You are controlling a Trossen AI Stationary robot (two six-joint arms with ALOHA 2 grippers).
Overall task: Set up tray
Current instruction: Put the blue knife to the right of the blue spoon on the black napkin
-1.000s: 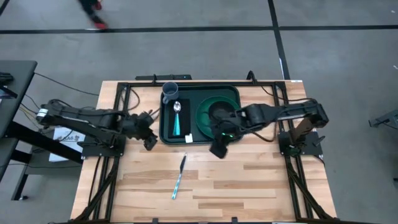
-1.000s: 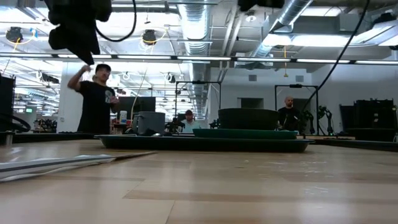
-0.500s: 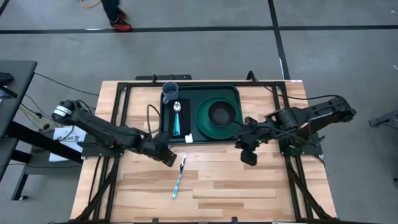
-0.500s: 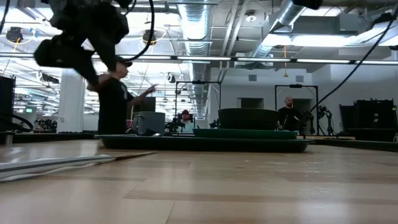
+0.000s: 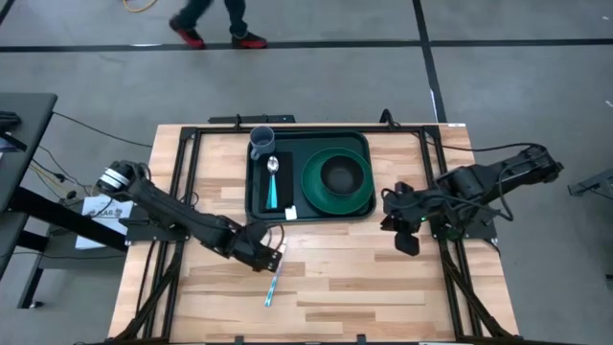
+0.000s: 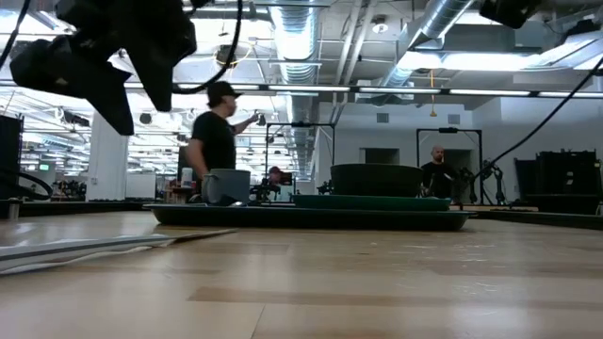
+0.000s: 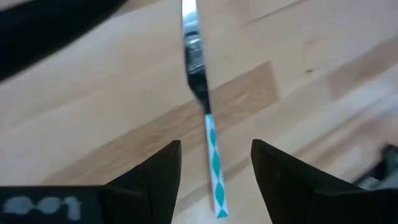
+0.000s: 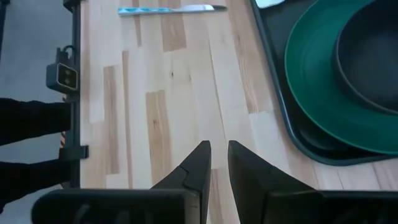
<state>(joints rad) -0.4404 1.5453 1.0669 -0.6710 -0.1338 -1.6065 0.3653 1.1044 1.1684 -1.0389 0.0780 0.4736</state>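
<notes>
Your left gripper (image 7: 214,165) hangs with fingers spread over the knife (image 7: 203,106), its long axis running straight ahead between them. The tray (image 5: 257,196) lies just beyond; the right gripper (image 8: 219,165), nearly closed and empty, waits farther off.

A knife (image 5: 274,278) with a teal patterned handle lies on the bare wooden table (image 5: 364,278), near the front. Farther back sit a grey cup (image 5: 261,142), a spoon (image 5: 272,165), and a green plate (image 5: 316,187) holding a dark bowl (image 5: 342,174) (all grouped together). A person (image 6: 215,141) walks in the room beyond.
</notes>
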